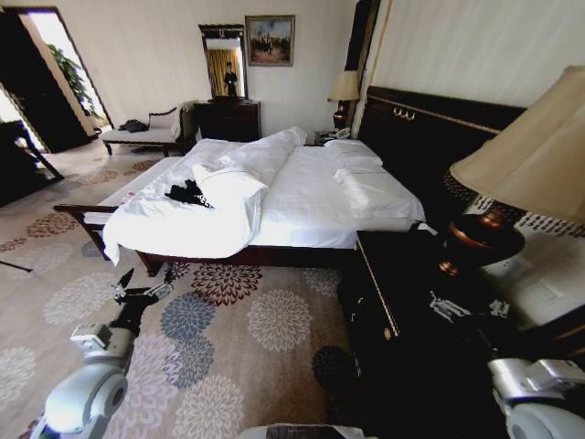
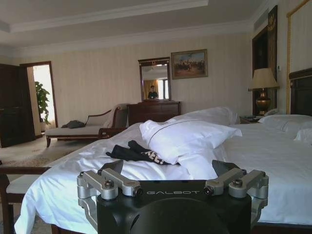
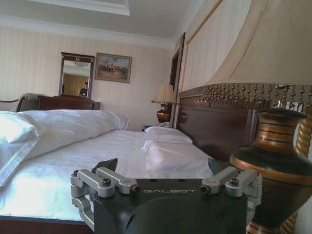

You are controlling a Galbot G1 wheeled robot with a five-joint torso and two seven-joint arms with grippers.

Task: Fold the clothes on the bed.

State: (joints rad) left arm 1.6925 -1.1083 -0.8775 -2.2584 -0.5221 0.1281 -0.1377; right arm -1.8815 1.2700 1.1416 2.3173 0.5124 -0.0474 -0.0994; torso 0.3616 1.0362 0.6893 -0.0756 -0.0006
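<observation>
While both arms hang low, the clothes lie crumpled on the bed.

Left end effector low at left, fingers spread. Right end effector low at right, fingers spread.

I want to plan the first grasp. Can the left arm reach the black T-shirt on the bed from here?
Probably not yet. The left end effector hangs over the carpet, short of the bed, while the T-shirt lies further in on the duvet. Nothing blocks the way; the robot seems too far back.

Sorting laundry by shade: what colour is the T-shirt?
Black T-shirt with white lettering; clearest in the left wrist view.
</observation>
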